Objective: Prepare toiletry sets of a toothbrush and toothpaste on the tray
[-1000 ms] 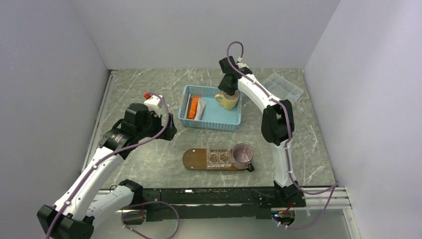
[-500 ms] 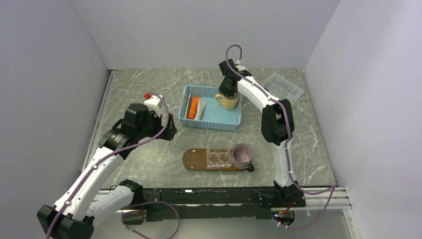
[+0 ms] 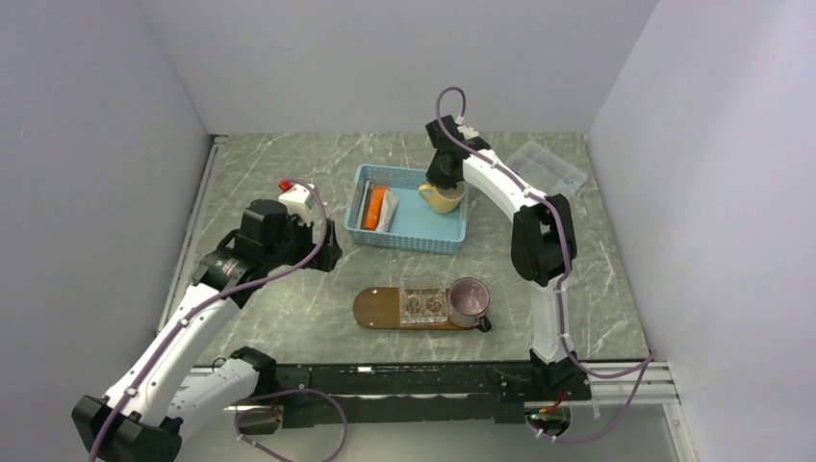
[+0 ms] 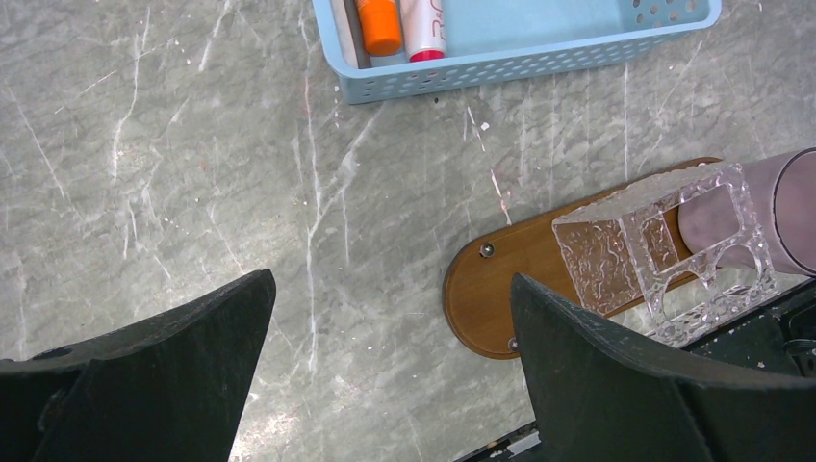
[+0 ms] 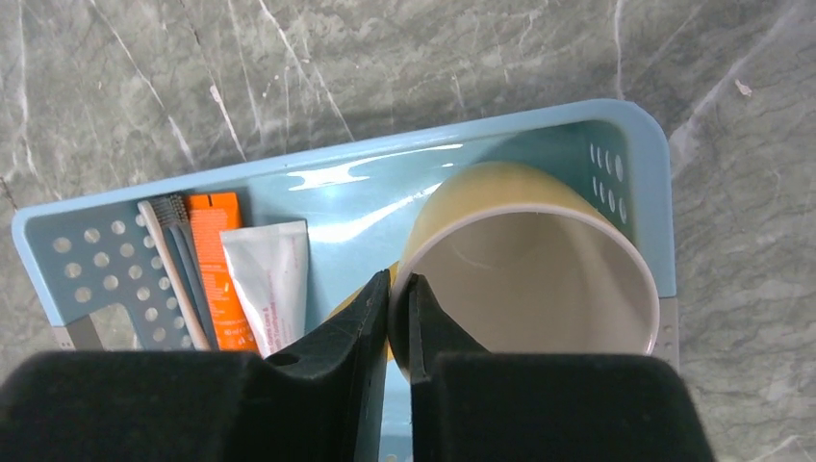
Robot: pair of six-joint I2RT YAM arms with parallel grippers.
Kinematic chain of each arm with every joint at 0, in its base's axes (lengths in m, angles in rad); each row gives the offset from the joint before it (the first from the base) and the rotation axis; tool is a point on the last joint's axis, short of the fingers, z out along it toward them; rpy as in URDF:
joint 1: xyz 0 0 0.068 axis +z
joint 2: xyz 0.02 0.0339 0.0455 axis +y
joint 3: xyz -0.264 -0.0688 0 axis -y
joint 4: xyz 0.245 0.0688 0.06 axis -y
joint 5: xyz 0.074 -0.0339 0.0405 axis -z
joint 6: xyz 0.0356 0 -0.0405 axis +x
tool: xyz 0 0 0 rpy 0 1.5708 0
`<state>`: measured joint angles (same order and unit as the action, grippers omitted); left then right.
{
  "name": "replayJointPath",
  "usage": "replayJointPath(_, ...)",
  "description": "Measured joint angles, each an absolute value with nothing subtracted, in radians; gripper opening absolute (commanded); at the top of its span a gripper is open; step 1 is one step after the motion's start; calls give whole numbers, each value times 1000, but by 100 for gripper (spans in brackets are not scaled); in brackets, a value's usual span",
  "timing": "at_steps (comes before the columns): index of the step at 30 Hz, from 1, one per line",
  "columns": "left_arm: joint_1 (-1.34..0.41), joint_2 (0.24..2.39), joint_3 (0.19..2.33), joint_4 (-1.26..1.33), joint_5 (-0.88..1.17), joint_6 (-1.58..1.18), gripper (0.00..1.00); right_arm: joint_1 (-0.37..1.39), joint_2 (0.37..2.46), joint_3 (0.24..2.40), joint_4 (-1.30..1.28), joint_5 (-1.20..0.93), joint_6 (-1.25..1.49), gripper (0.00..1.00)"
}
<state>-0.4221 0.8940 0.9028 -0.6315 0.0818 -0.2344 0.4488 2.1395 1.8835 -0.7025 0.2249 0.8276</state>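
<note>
— Which step is judged to be in hand?
— A cup fetch, it seems. The yellow cup (image 5: 524, 279) is pinched at its rim by the right gripper (image 5: 396, 294), one finger inside the wall and one outside. It stands in the right end of the basket (image 3: 404, 241), toward the far edge of the worktop (image 3: 269, 154).

— And the left gripper (image 4: 390, 279)?
— It is held wide open with nothing between its jaws, above the worktop just off the left end of the tray (image 4: 491, 289).

— Where are the task's things found?
— Both toothbrushes (image 5: 173, 274), the orange toothpaste (image 5: 216, 260) and the white toothpaste (image 5: 269, 279) are laid side by side in the basket's left end, and none is touched. The tray lies along the near edge, about midway. A clear holder (image 4: 664, 250) is set on its middle and a purple cup (image 4: 789, 207) at its right end.

— How far along is the task reckoned?
— Early: no brush or tube is seen on the tray, so no set is made up.

— What is called for next?
— The cup is best lifted straight up until the basket wall is cleared, since it stands close against the right wall. A slanted pull could drag the basket, and a rim pinch may let the cup swing. It would then likely be carried to the tray's left end and set down upright, so that a brush and a tube can be placed in it
</note>
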Motion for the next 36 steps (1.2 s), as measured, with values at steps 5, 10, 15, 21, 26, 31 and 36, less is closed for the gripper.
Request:
replayJointPath(5, -422, 894, 903, -632, 82, -234, 99, 464, 2099, 1845, -706, 226, 782, 0)
replayJointPath(10, -422, 895, 903, -632, 81, -234, 99, 478, 2050, 1827, -717, 226, 738, 0)
replayJointPath(15, -422, 896, 903, -632, 81, -234, 99, 490, 2001, 1816, -716, 228, 696, 0)
replayJointPath(21, -422, 899, 903, -632, 80, -234, 99, 514, 1948, 1813, -717, 238, 645, 0)
replayJointPath(26, -422, 899, 903, -632, 65, -234, 99, 572, 1913, 1825, -732, 253, 587, 0)
replayJointPath(31, -422, 896, 903, -633, 40, -234, 99, 647, 1884, 1849, -757, 252, 530, 0)
replayJointPath(36, -422, 877, 903, -636, 0, -234, 99, 712, 1848, 1852, -775, 245, 486, 0)
